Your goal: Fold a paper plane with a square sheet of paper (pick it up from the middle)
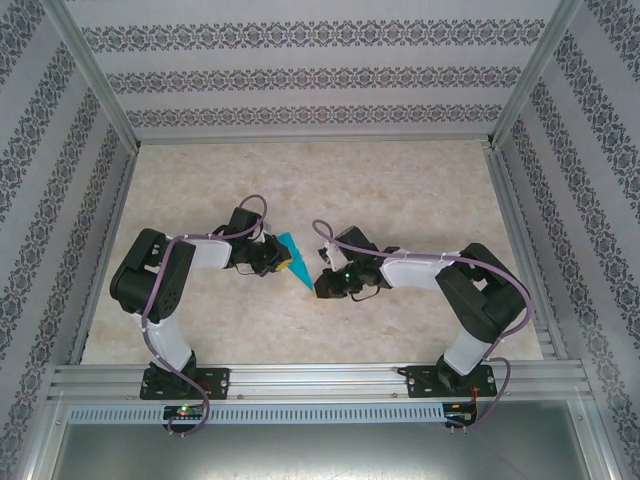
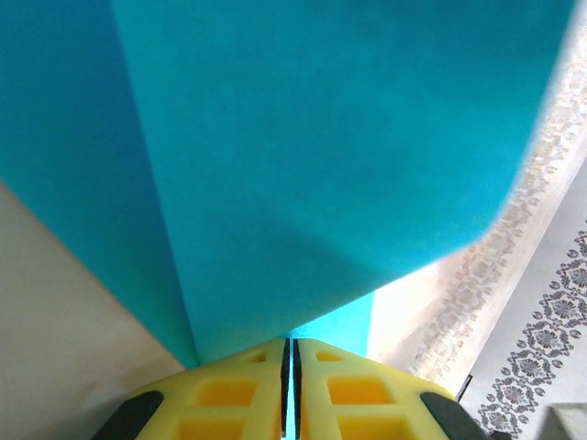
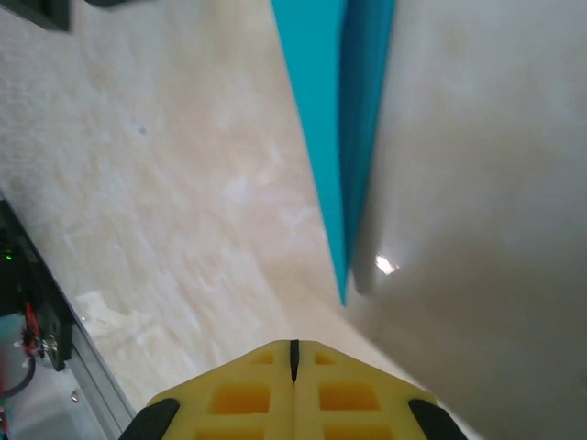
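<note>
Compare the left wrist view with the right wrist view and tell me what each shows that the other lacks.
Left wrist, not right: the left gripper shut on the paper plane, whose broad folded panels loom close, and the patterned wall. Right wrist, not left: the right gripper shut on nothing, the plane's narrow pointed tip ahead of it, and the aluminium rail. Both: teal paper and the marbled table.
</note>
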Robot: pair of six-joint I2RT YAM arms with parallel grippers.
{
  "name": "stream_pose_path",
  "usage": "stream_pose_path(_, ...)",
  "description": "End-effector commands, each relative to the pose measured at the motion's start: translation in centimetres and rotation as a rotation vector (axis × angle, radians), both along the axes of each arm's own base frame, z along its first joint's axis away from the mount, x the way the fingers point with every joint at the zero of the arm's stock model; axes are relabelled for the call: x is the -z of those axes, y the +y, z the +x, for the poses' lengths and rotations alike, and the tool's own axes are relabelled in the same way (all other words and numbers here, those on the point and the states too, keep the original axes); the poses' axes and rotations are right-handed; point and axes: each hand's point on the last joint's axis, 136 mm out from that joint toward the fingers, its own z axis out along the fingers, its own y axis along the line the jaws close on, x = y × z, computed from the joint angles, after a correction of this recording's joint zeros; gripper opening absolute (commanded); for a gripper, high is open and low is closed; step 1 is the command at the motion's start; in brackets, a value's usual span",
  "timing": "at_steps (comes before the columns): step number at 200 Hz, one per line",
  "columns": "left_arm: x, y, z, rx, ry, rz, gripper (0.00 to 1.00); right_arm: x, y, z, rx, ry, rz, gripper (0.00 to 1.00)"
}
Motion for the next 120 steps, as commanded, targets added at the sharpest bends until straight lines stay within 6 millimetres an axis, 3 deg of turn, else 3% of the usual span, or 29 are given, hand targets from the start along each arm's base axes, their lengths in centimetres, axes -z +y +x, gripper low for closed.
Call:
stream_pose_path(1, 6.6, 3.5, -4.2, -0.031, 0.2, 0.214, 0.15, -2.3, 1.9, 2.9, 0.025, -0.073, 0.061, 0.05)
stream_pose_path(19, 6.6, 3.3, -4.2, -0.029, 0.2, 0.207, 0.15, -1.9, 3.2, 4.0, 0.022, -0.074, 0.055, 0.03)
stream_pose_path(57, 6.2, 3.1, -4.1, -0.02, 0.191, 0.196, 0.15, -0.2, 3.8, 5.7, 0.044, -0.058, 0.024, 0.01)
stream_pose_path(94, 5.3, 2.2, -3.2, -0.003, 0.156, 0.15, 0.15, 2.1, 3.5, 5.5, 0.043, -0.014, -0.022, 0.01)
stream_pose_path(120, 3.6, 1.1, -1.9, 0.033, 0.075, 0.1, 0.18, 3.4, 2.6, 4.8, 0.039, 0.007, -0.073, 0.0)
